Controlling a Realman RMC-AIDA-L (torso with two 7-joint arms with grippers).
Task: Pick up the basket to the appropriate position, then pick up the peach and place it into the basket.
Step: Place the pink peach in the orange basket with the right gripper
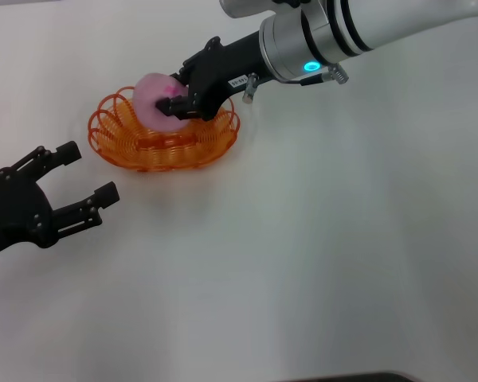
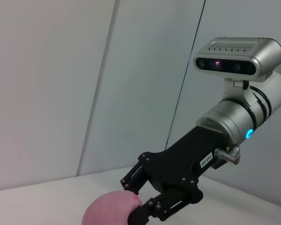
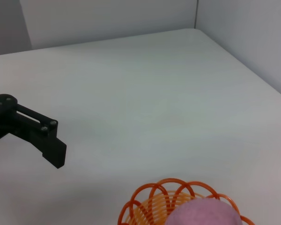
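Note:
The orange wire basket (image 1: 119, 137) stands on the white table at the back left. My right gripper (image 1: 175, 90) reaches in from the upper right and is shut on the pale pink peach (image 1: 150, 97), holding it just over the basket's middle. The left wrist view shows the peach (image 2: 107, 208) between the right gripper's black fingers (image 2: 152, 212). The right wrist view shows the basket rim (image 3: 152, 193) and the peach top (image 3: 203, 213). My left gripper (image 1: 92, 175) is open and empty, low at the left, in front of the basket.
The white table (image 1: 319, 255) stretches to the front and right of the basket. Pale walls (image 2: 51, 84) stand behind the table. The left gripper's finger (image 3: 37, 136) shows in the right wrist view.

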